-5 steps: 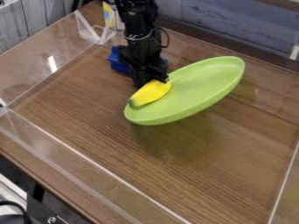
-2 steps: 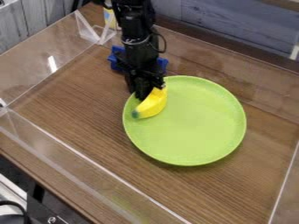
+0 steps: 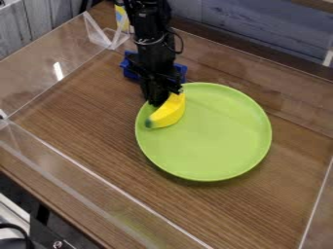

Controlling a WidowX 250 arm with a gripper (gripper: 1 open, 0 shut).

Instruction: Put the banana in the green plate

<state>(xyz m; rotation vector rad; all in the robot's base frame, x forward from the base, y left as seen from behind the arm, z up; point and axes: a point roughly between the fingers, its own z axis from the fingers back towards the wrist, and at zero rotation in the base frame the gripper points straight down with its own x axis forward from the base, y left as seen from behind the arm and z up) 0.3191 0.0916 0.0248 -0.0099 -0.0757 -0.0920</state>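
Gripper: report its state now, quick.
Gripper: pointing down at the banana on the green plate; cannot tell whether open or closed on it.

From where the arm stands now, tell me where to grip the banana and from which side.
Grip the banana across its thick middle, coming straight down from above. It lies flat on the green plate's left rim, long axis slanting up-right, so jaws should close across its narrow width. The gripper is already above its upper end.

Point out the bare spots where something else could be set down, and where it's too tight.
Free: most of the green plate, right of and nearer than the banana; also bare tabletop between the plate and the clear walls on the left and near sides. Crowded: the plate's far-left rim, where the claw stands at the banana with a blue block just behind.
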